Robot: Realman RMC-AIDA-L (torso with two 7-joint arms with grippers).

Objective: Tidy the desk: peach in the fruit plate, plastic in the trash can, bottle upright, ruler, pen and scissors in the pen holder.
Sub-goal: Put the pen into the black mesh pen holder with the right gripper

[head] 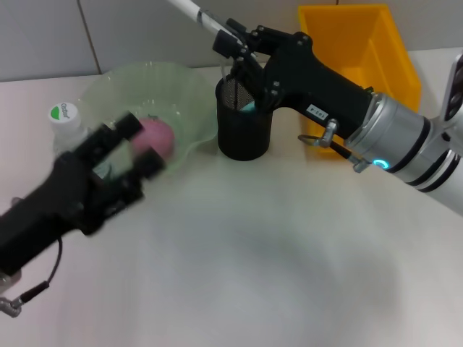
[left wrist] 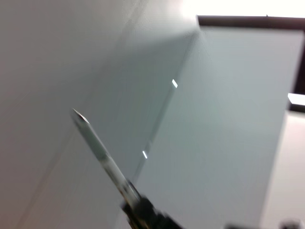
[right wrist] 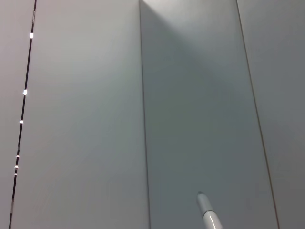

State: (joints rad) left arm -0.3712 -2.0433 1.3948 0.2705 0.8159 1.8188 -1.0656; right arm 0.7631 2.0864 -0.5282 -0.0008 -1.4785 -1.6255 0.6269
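Pale tabletop [head: 289, 275] under a grey wall: the pen step is being worked at the pen holder [head: 244, 134].

The right tool [head: 233, 45] is pinching the white pen [head: 192, 11] high above the holder's mouth. The pen is lying steeply tilted, its long axis running from the fingers up and away toward the robot's left, with the top end passing out of view. Its lower end is at the fingers, and at this height it is not inside yet. Next, I judge, it is calling for straightening, lowering and release. The left tool [head: 141, 144] is hanging spread and seemingly empty high above the table.
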